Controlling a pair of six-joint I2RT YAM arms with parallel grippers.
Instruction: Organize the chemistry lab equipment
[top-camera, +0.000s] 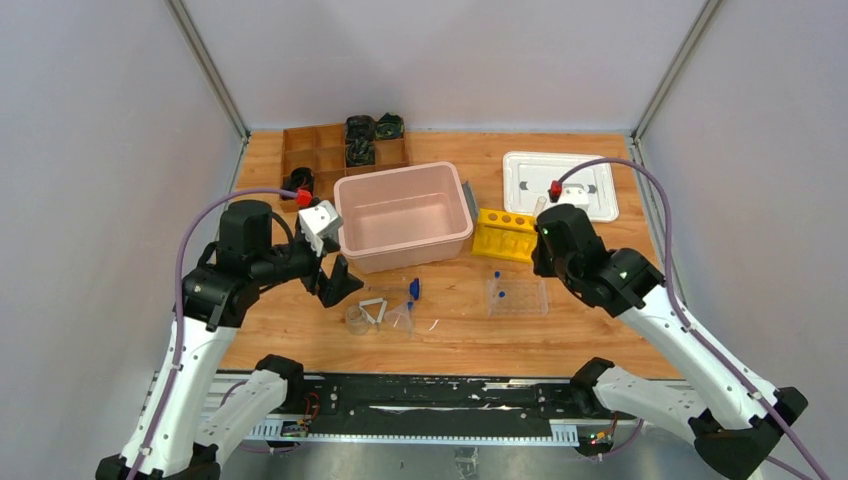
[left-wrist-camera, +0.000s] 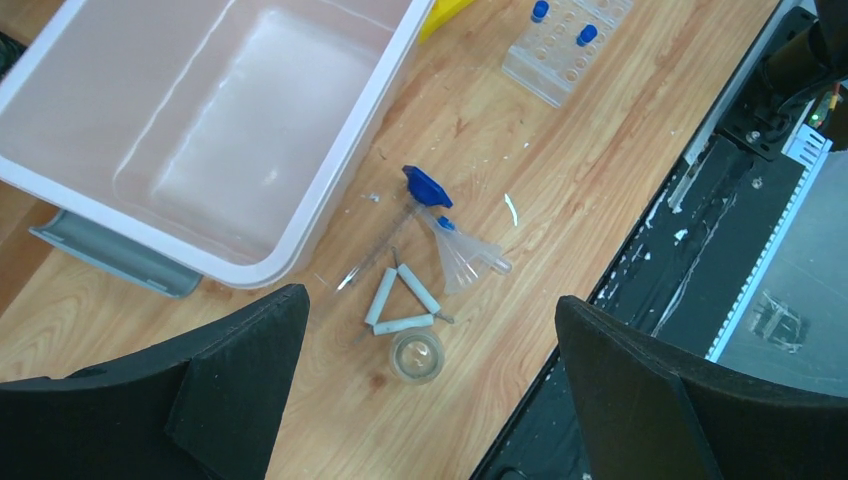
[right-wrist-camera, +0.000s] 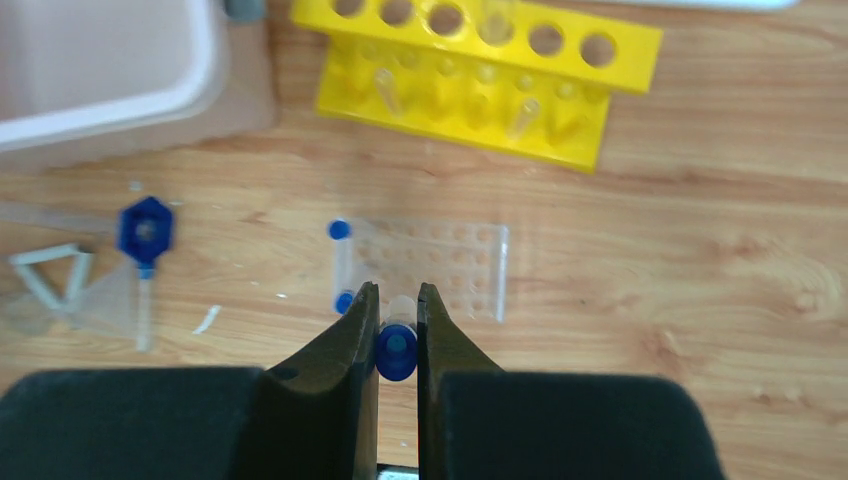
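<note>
Right wrist, right pincer (right-wrist-camera: 398, 293) clamps blue-capped tube (right-wrist-camera: 396, 349), body mostly hidden

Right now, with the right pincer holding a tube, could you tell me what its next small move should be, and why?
Probably ease the right pincer forward and down so the blue-capped tube it grips enters an empty hole of the clear tray. The tube hangs over the tray's near edge, and two other capped tubes already sit along one side of it.
</note>
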